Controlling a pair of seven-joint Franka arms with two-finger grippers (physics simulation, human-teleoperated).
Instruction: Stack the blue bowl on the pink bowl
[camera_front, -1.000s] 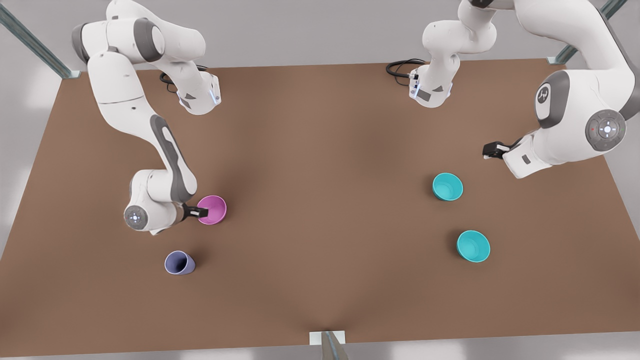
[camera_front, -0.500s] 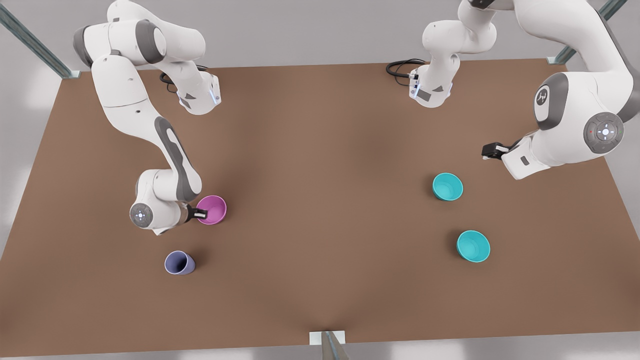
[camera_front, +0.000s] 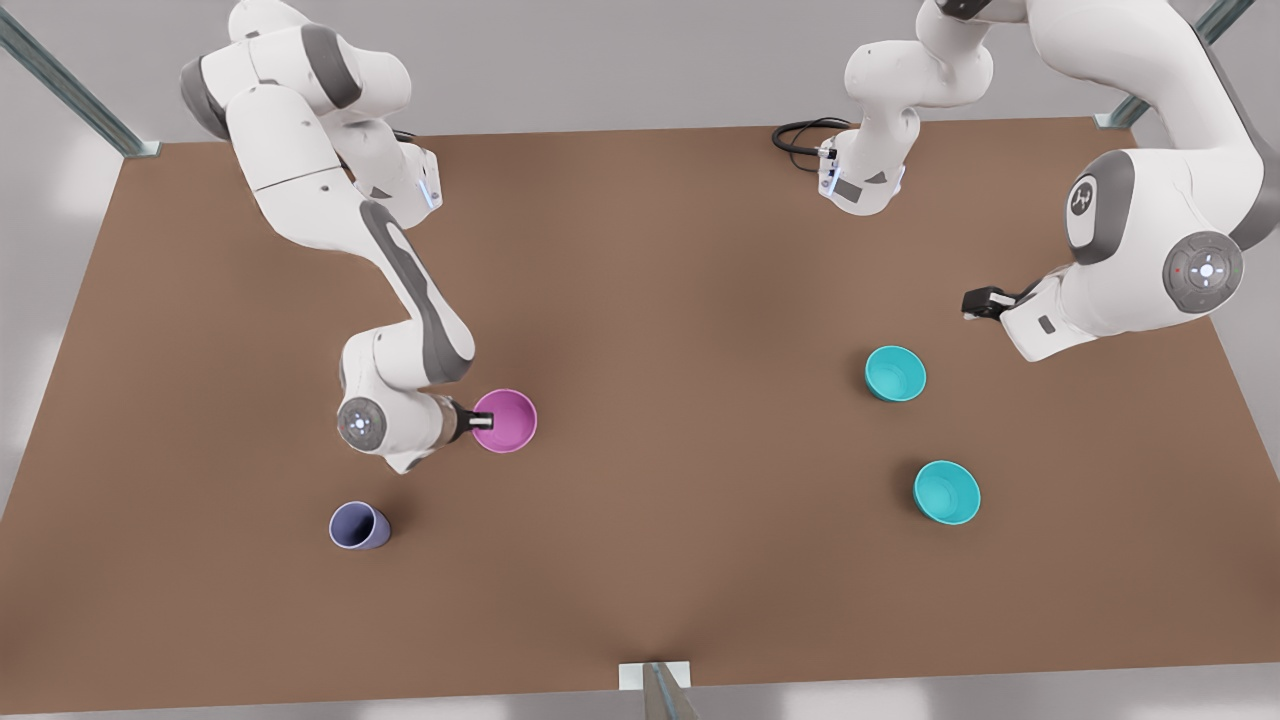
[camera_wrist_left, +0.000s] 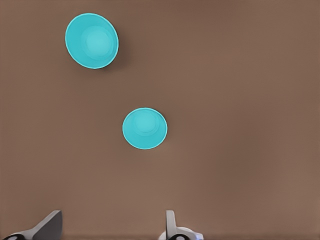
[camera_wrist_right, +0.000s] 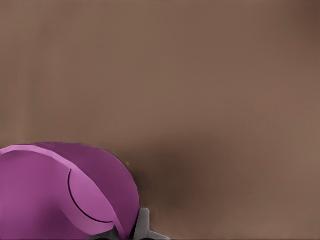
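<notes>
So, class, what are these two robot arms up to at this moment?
The right gripper is shut on the rim of the pink bowl, at the front view's left, and has carried it toward the middle of the brown table. The left gripper waits open near two blue bowls, both untouched. A purple cup stands apart. Nothing is stacked yet.

My right gripper (camera_wrist_right: 131, 231) and the pink bowl (camera_wrist_right: 55, 192) it pinches are cut off at the frame edge.
</notes>
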